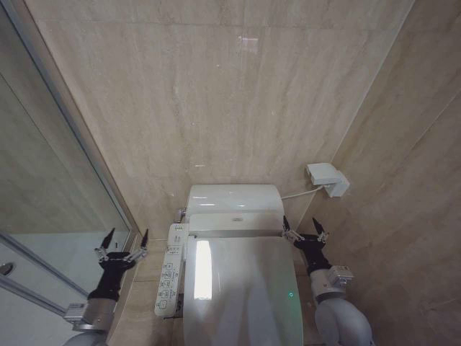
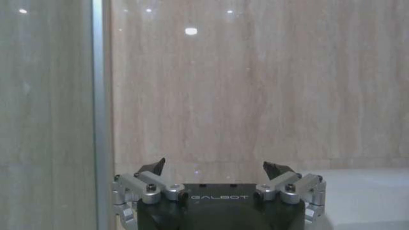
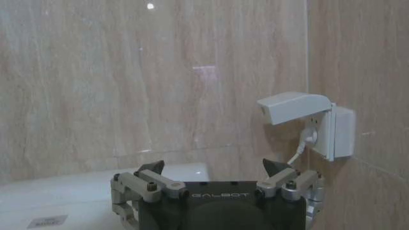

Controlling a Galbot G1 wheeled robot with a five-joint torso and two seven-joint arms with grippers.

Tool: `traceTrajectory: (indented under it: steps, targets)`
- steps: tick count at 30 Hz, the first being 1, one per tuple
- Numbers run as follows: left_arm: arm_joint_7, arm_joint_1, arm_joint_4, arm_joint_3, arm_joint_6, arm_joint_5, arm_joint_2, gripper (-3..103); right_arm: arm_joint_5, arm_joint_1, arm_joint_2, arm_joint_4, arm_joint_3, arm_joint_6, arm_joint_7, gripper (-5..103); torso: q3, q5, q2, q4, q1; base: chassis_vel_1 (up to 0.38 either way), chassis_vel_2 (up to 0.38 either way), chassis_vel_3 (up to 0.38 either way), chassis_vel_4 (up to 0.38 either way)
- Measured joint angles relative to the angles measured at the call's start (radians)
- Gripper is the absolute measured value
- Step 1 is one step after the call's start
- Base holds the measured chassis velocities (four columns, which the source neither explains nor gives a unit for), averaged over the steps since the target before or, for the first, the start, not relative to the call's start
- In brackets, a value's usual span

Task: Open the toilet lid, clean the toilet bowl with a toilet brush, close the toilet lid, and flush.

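Beige stone tiling covers the wall [image 1: 216,94] behind everything, and a glass partition [image 1: 43,180] with a metal frame fills the far left at nine o'clock. Just right of that frame, at about seven o'clock in the head view, the left gripper [image 1: 122,244] hangs in the air with its two dark fingers spread wide and nothing between them; its own wrist view shows the same wide gap [image 2: 216,168] facing the bare wall.

Next comes the side button panel [image 1: 170,277], a white strip lying along the left flank of the toilet bowl [image 1: 189,306]. At six o'clock sits the toilet lid [image 1: 245,295], glossy white and lying flat, shut over the bowl, with a bright strip of light reflected on its left half. Directly behind it, toward twelve o'clock, stands the white tank [image 1: 234,200].

Just off the lid's rear right corner, at about five o'clock, the right gripper [image 1: 305,232] is also held wide, gripping nothing; the right wrist view confirms it [image 3: 215,167]. Farther right, at three o'clock, a white socket box [image 1: 328,179] with its cover flipped up is fixed to the side wall, a white cable running from it toward the tank.
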Motion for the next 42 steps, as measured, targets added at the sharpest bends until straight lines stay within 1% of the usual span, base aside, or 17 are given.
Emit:
traceTrajectory:
  steps: [4,24,42]
  targets:
    - [0.000,-0.001,0.000,0.013,-0.004,0.020,0.004,100,0.000,0.000,0.000,0.000,0.000,0.000,0.000,100,0.000,0.0000,0.000,0.0000,0.000,0.000,0.000,0.000,0.000]
    - [0.006,-0.005,0.002,0.015,-0.007,0.049,0.006,100,0.000,0.000,0.000,0.000,0.000,0.000,0.000,100,0.000,0.0000,0.000,-0.0001,0.000,0.000,0.000,0.000,0.000]
    - [0.008,-0.004,0.003,0.014,-0.007,0.051,0.006,100,0.000,0.000,0.000,0.000,0.000,0.000,0.000,100,0.000,0.0000,0.000,-0.0001,0.000,0.000,0.000,0.000,0.000]
